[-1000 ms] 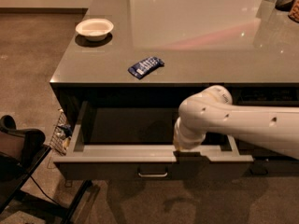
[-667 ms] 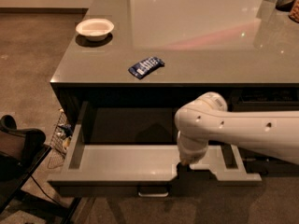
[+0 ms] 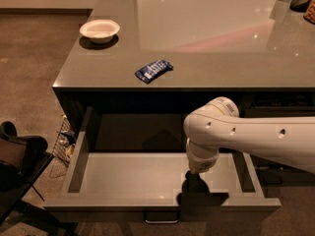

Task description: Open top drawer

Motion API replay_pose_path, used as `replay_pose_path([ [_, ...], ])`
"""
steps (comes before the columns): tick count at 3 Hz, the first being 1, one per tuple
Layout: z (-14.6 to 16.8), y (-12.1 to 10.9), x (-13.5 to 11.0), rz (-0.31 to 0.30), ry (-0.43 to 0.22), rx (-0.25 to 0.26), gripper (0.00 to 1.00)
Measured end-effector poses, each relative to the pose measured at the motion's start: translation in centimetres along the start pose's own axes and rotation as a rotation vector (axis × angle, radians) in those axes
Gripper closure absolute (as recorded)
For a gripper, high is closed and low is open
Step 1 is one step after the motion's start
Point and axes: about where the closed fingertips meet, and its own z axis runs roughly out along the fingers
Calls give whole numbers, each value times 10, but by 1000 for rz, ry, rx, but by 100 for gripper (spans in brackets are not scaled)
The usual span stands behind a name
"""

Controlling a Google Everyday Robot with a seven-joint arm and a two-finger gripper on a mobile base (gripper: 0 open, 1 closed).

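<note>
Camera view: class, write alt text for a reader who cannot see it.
The top drawer stands far out under a grey counter, its pale grey inside showing; a white robot arm reaches in from the picture's right, its pale pincer low at the drawer's front edge. A white bowl and a blue packet lie on the counter.
</note>
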Motion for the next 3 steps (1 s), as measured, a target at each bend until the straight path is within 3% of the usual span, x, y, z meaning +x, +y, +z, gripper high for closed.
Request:
replay_pose_path([
  [3,-1,1,1,-1,3,1,12],
])
